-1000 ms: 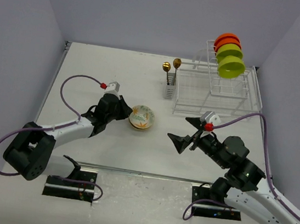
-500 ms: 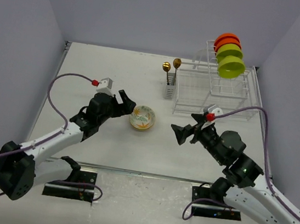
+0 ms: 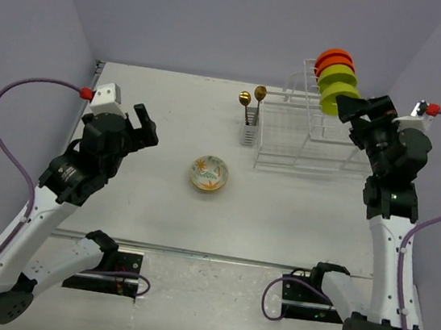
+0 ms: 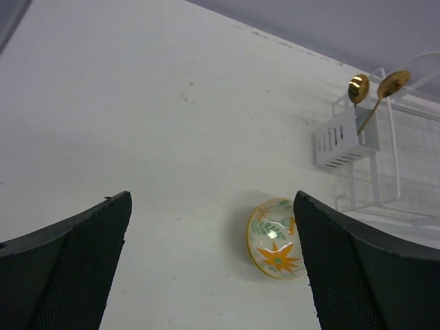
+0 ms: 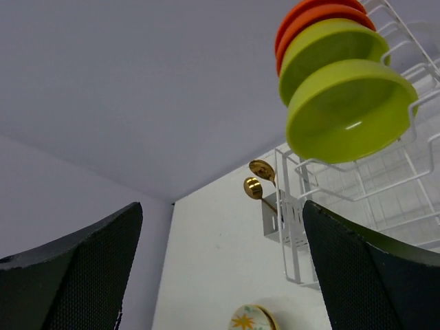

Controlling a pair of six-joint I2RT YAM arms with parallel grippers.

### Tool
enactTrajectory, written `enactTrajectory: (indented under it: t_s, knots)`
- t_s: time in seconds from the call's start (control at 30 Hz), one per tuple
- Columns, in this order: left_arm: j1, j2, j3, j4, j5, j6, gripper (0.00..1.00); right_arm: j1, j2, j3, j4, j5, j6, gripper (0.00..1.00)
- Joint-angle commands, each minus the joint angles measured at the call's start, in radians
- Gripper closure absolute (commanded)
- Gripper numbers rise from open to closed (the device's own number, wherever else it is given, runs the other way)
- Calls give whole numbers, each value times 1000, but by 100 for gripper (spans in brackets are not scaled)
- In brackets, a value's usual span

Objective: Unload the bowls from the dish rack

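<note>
Floral bowl [image 3: 209, 172] sits mouth-up on the table [image 3: 279, 213], left of the dish rack [image 3: 296, 142] and roughly btwn the two arms. On the rack's raised tier, four bowls stand on edge in one row running far-to-near: two orange bowls [image 3: 334, 60] at the back, two lime-green bowls [image 3: 339, 95] in front, mouths facing the near side, as the R wrist view shows. Two gold spoons [image 3: 251, 96] stand in the caddy [image 3: 248, 133], handles down.

L gripper [image 3: 146, 125] hangs high w/ fingers wide apart, nothing held. R gripper [image 3: 352, 107] is also spread and empty.

Vs half a sec ago: L gripper has lifted and pulled back left, now well clear of the floral bowl it was just beside. R arm has swung up from mid-table, its gripper now just beside the front lime-green bowl. Floral bowl hasn't shifted.
</note>
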Motion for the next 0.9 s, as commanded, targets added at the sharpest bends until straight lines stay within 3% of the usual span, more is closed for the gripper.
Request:
enactTrajectory:
  t_s: [0.0,0.1,0.13,0.2,0.37,0.5,0.87]
  knots:
    - [3,-67,9,-175,-135,102,0,-96,72,-4,48,-157,282,1]
    - [3,-156,-96,-88,-161,161,0,-167,84,-99,253,-193,434,3]
    - [3,-179,-163,-32,-172,171,0,-181,95,-157,435,-224,459,7]
    - [5,-239,-229,16,-210,167,0,-204,150,-168,534,-291,493,12]
    - [40,-309,-289,56,-135,161,0,-202,242,-162,558,-263,575,17]
    - [42,-323,-315,81,-59,184,0,-204,284,-174,604,-189,623,30]
    - [51,-304,-312,85,-51,187,0,-204,409,-73,504,-114,614,37]
